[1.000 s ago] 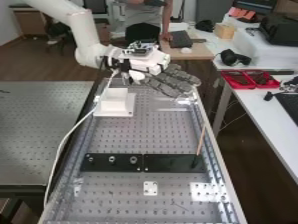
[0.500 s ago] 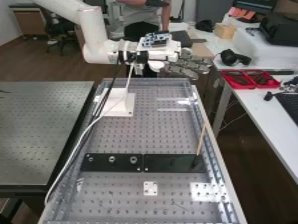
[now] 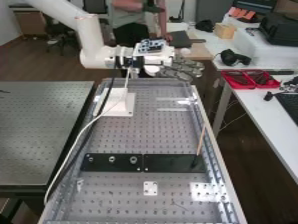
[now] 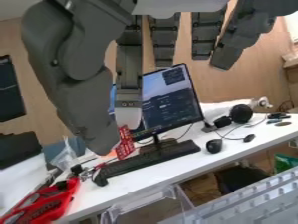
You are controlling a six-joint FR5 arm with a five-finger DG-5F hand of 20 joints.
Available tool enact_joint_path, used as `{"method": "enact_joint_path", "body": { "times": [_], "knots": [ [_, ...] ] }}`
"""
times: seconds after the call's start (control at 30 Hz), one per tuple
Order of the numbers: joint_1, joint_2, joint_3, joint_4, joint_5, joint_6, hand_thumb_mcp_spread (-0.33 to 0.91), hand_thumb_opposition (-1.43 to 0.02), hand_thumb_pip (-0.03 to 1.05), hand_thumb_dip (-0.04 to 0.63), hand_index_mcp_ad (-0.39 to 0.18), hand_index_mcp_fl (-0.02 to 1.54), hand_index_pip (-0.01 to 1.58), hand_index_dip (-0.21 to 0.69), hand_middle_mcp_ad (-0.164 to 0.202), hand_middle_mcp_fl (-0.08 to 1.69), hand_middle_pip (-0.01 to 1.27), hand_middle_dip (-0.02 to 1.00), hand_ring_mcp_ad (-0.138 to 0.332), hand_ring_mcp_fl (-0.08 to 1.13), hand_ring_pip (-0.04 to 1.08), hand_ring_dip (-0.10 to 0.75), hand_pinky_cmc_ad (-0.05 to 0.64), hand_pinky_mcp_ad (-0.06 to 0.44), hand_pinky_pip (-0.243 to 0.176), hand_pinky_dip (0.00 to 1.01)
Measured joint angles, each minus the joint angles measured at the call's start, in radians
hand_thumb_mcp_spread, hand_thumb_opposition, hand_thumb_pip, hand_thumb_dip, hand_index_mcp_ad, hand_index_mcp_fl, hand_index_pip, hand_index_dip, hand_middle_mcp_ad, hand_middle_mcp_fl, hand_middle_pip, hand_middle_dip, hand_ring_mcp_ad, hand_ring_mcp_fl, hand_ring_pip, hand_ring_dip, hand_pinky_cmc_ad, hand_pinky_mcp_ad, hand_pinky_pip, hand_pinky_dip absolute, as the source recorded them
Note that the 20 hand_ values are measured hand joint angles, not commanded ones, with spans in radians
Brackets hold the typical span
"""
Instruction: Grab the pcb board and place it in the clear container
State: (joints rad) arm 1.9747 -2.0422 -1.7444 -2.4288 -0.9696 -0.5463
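High view, near end first. A small pale plate lies on the perforated surface. Beyond it, two dark plates lie end to end: one with three round fittings, the other meeting the lower end of a thin wooden stick, which leans. Farther along, a white stand sits toward the view's left; a white cable runs past it from the arm down that side.

The hand is held in the air at the far end, toward the view's right, level with the arm's end. To the right, on the white surface: red trays, with headphones beyond them.

Wrist view, near to far. State of fingers: the thumb and the finger nearest it pinch the red pcb board; the other fingers are extended and spread apart. Board is tilted, off any surface. The clear container stands at the perforated surface, below the board and apart from it; board is outside it. Past these, on the white surface: a black keyboard, then a monitor on its stand.
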Motion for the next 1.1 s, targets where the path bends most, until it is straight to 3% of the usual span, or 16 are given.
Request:
{"method": "enact_joint_path", "body": {
  "times": [0.53,1.1],
  "knots": [
    [0.044,-0.092,-0.073,0.099,0.033,-0.016,0.44,-0.93,0.66,0.239,-0.021,0.3,1.54,0.155,0.091,0.04,0.12,0.11,0.211,0.0,0.08,0.005,0.298,0.164,-0.089,0.36],
    [0.038,-0.111,-0.062,0.088,0.08,0.006,0.44,-0.93,0.66,0.239,-0.021,0.3,1.54,0.154,0.091,0.06,0.12,0.11,0.211,0.0,0.09,0.005,0.298,0.164,-0.093,0.36]
  ]
}}
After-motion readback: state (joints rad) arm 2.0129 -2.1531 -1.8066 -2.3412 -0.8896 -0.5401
